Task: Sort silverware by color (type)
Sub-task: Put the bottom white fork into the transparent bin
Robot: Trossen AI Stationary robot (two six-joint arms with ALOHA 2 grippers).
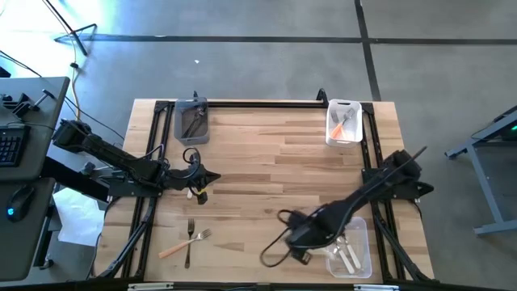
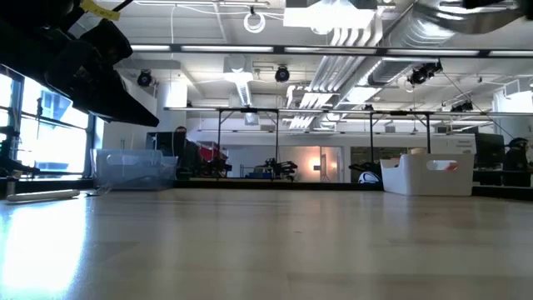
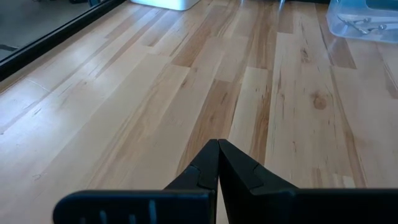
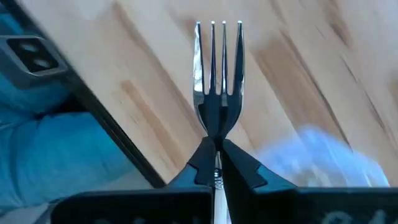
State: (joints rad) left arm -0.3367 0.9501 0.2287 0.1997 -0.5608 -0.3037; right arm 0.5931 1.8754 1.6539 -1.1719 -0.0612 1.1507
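- The right gripper [image 4: 217, 152] is pinched fully shut on the neck of a fork [image 4: 217, 74], its tines pointing straight out ahead of the fingers. The handle is hidden between the fingers, so its colour cannot be told; a pale sliver shows low down.
- From above, the right arm hangs over the near right part of the table [image 1: 266, 162], beside the clear bin [image 1: 359, 246] of white-handled forks [image 1: 347, 257]. Gripping at the neck likely keeps the fork steady for dropping into a bin.
- The left gripper [image 3: 217, 155] is shut on nothing, waiting at the left side over bare wood.
- Two forks remain unsorted near the front left: an orange-handled fork [image 1: 184, 242] lying aslant and a dark-handled fork [image 1: 189, 242] crossing it.
- At the far edge, the grey bin [image 1: 191, 121] holds dark forks, and the white bin [image 1: 345, 121] holds orange ones, so each colour has its own container.
- Judging by this, sorting appears mostly done, with three forks left.
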